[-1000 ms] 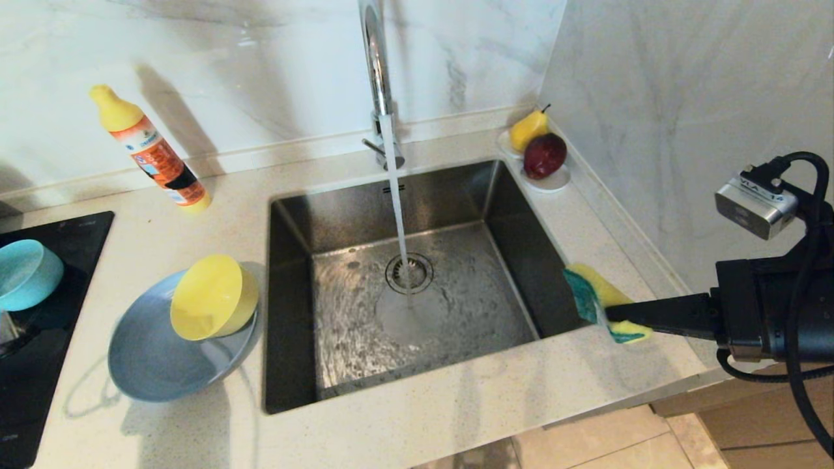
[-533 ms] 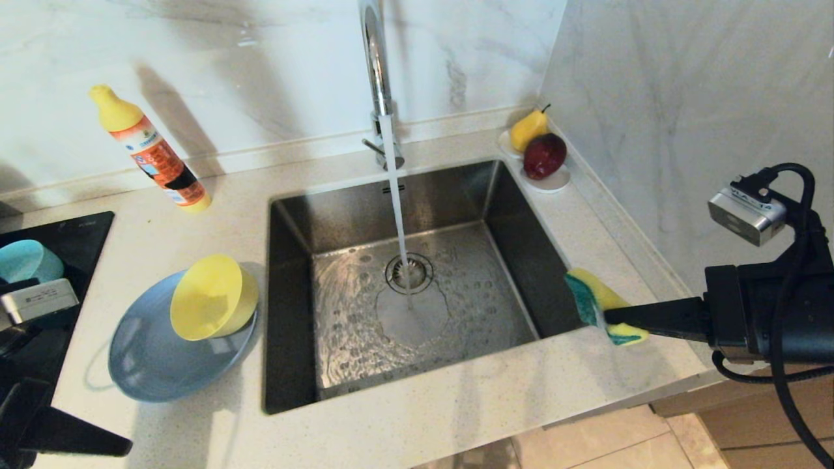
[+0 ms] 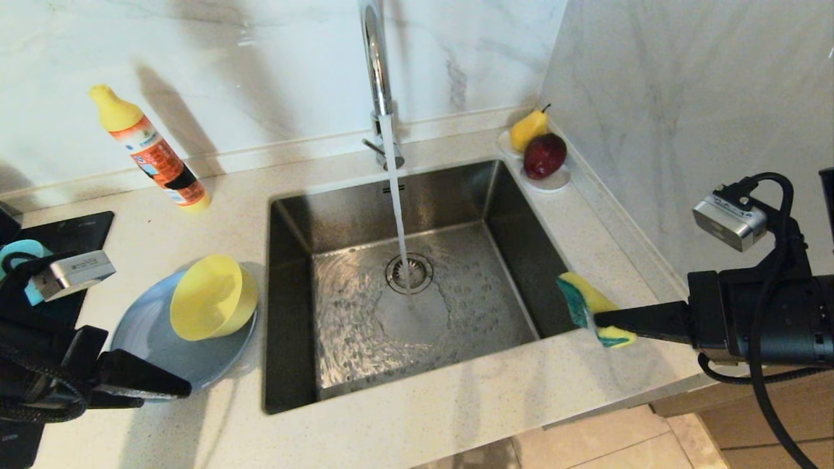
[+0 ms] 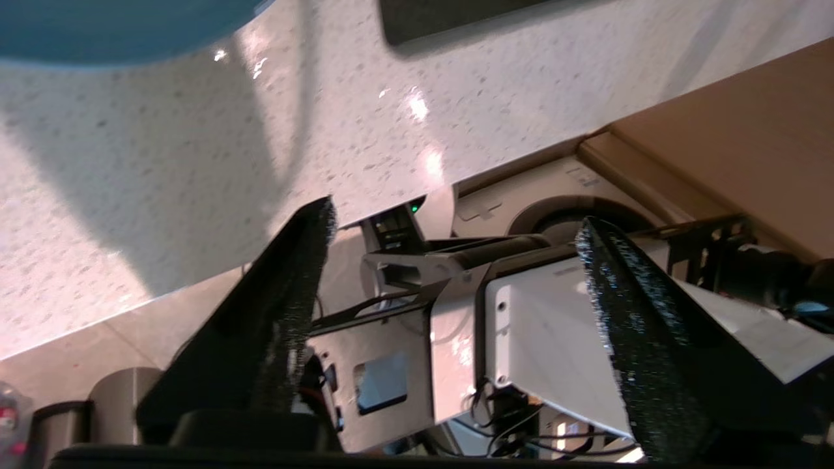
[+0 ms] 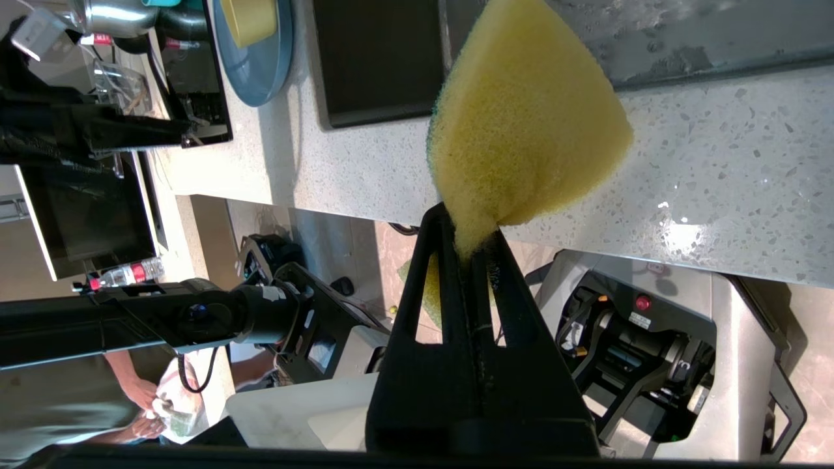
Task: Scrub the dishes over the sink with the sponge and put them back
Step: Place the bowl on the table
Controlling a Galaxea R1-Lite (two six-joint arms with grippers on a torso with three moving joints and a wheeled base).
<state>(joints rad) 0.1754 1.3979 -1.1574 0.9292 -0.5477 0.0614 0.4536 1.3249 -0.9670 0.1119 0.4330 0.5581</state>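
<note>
A: Right gripper [image 3: 596, 319] is clamped tight on the sponge [image 3: 589, 305], yellow face up, hanging over the sink [image 3: 417, 195] rim at about four o'clock from the drain [image 3: 409, 272].

B: And the left gripper [image 4: 449, 312]? Fingers well apart, nothing between them, low at eight o'clock.

A: Just beside the grey-blue plate [image 3: 153, 345], with the yellow-green bowl [image 3: 212, 306] tipped on it. Teal bowl [image 3: 23, 251] sits at nine o'clock, half hidden. Tap [image 3: 376, 78] running.

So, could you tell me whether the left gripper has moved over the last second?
Yes. The left gripper has come into the head view from the left edge, toward the sink, and now reaches the near rim of the grey-blue plate.
</note>
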